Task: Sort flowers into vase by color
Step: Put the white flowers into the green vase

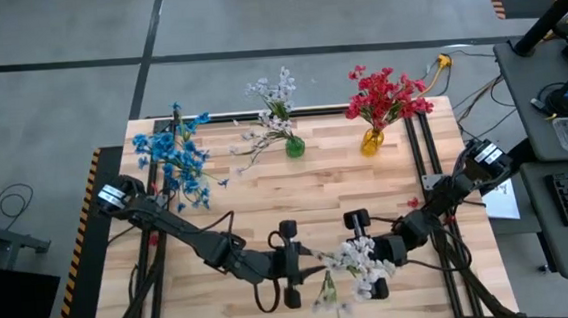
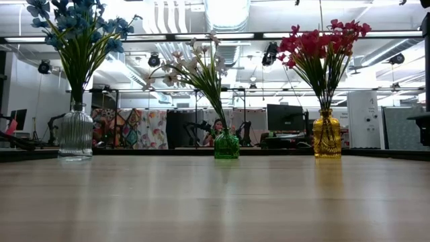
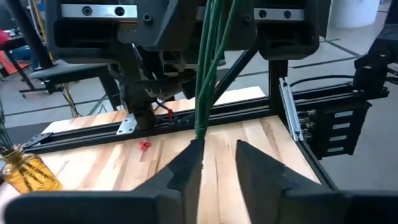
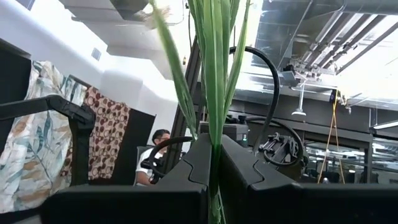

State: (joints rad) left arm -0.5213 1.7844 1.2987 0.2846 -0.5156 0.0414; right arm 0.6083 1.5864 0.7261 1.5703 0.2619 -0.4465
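Note:
A bunch of white flowers (image 1: 352, 267) is held up near the table's near edge, with my right gripper (image 4: 214, 146) shut on its green stems. My left gripper (image 3: 217, 152) faces it from the table's left, its fingers a little apart. The stems' lower ends (image 3: 200, 129) hang just at the tip of one left finger, not in the gap. At the far edge stand a clear vase of blue flowers (image 1: 174, 159), a green vase (image 1: 294, 146) with white flowers and a yellow vase (image 1: 371, 141) with red flowers. My right gripper pinches the bundle of green stems (image 4: 214, 127) between its two fingers, coming from the table's right and slanting upward. The stems rise past the fingers and their cut ends hang below, clear of the table. My left gripper: I cannot tell whether one fingertip (image 3: 194, 149) touches the stem ends.
The three vases stand in a row along the far edge (image 2: 227, 144). A small red scrap (image 3: 144, 145) lies on the wood by the black rail at the table's right side. Bare wood spreads between the vases and the grippers.

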